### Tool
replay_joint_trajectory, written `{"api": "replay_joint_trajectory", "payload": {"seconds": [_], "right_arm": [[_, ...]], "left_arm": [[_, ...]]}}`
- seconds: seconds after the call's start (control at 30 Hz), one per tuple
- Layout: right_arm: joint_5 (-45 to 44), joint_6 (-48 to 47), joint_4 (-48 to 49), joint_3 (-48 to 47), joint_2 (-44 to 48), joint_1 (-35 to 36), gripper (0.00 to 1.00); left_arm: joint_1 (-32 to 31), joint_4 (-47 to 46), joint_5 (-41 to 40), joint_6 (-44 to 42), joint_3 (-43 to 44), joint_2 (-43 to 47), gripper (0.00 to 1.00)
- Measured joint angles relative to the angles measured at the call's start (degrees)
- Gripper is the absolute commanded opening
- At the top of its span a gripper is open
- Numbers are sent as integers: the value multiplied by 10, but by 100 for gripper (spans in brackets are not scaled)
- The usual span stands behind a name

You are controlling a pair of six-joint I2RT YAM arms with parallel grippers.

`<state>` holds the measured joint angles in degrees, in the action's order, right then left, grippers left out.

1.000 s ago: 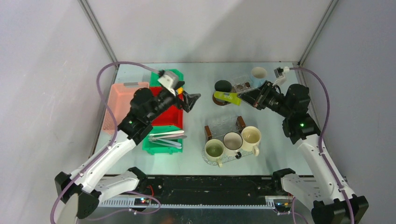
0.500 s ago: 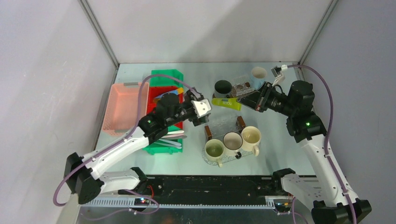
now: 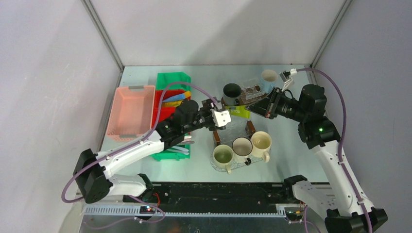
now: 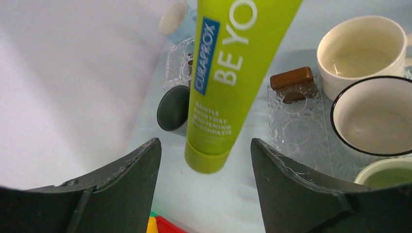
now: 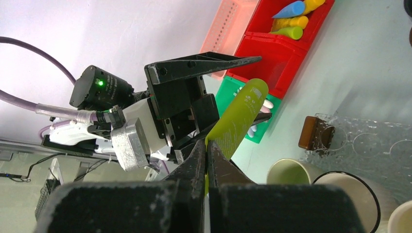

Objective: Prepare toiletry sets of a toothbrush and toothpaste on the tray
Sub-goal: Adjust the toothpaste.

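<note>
Green tube (image 4: 228,82) in right gripper's (image 5: 206,150) pinch, clear between left gripper's (image 4: 205,145) wide-open jaws.

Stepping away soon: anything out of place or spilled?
Nothing spilled or damaged. One oddity: the green toothpaste tube hangs in mid-air, pinched by the right gripper, cap end between the open jaws of the left gripper.

Obs: toothpaste tube (image 4: 228,82) lime green, capped, off table, cap twd 9 o'clock. 3 mugs (image 3: 241,146) upright, touching, on clear tray (image 3: 232,127) at its 6. Dark mug (image 3: 232,91) at 12, pale blue mug (image 3: 268,76) at 1.
</note>
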<state>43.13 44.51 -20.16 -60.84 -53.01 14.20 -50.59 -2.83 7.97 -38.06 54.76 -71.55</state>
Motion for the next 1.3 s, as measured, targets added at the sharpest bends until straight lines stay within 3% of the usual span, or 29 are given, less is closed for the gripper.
{"api": "replay_joint_trajectory", "payload": {"seconds": [0.1,0.3,0.37,0.43,0.47,0.6,0.73,0.97,1.13,1.3], "right_arm": [[2,0,-4,-1,0,5,0],[1,-4,-12,-6,0,17,2],[-4,-6,-12,-8,0,18,8],[-13,-9,-12,-10,0,19,19],[-17,-11,-13,-12,0,19,29],[-45,-21,-20,-17,7,24,47],[-100,-35,-22,-17,22,40,53],[-219,-64,-22,-22,42,106,52],[-283,-82,-18,-24,29,155,42],[-332,-93,-14,-24,5,189,16]], "left_arm": [[-6,-14,-4,0,3,-5,66],[-16,-26,-5,-1,10,-9,44],[-18,-24,-5,0,10,-9,29],[-21,-21,-4,-2,10,-9,22],[-23,-20,-5,0,10,-9,21],[-28,-21,-18,12,10,-9,16],[-30,-22,-41,40,10,-9,12],[-37,-27,-74,94,10,-9,9],[-42,-27,-87,117,10,-9,8],[-44,-27,-94,136,10,-9,11]]}}
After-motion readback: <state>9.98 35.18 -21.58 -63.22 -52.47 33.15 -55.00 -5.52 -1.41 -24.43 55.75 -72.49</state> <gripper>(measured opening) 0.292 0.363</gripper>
